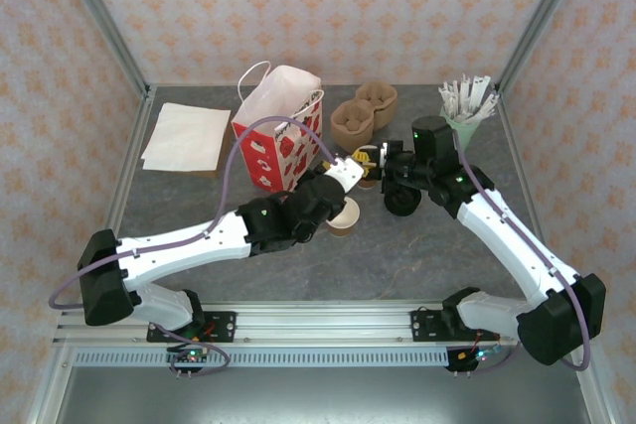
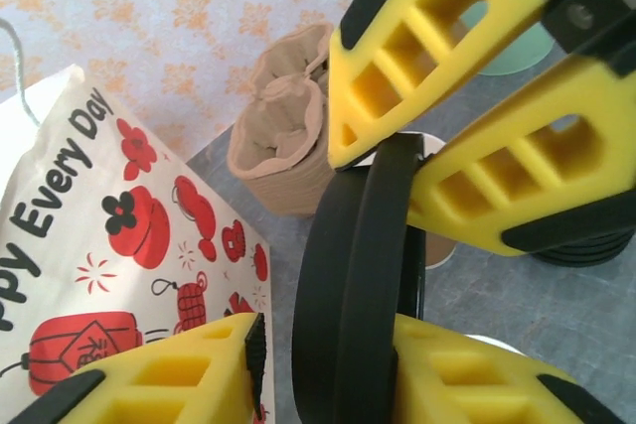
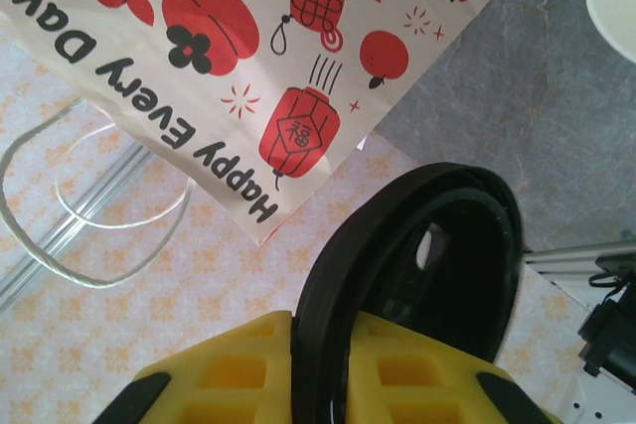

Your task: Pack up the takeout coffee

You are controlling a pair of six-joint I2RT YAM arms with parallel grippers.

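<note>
Top external: the takeout coffee (image 1: 344, 215) stands upright and open-mouthed on the tabletop (image 1: 417, 245), just on the near side of the left hand (image 1: 358, 168), which meets the right hand (image 1: 376, 160) tip to tip; the left arm is the nearer. Left wrist: a black lid (image 2: 358, 275) stands on edge between both hands' fingers; whether the left hand pinches it I cannot tell. Right wrist: that hand is clamped on the lid's rim, so I judge the lid needs turning flat and carrying nearward over the coffee.
</note>
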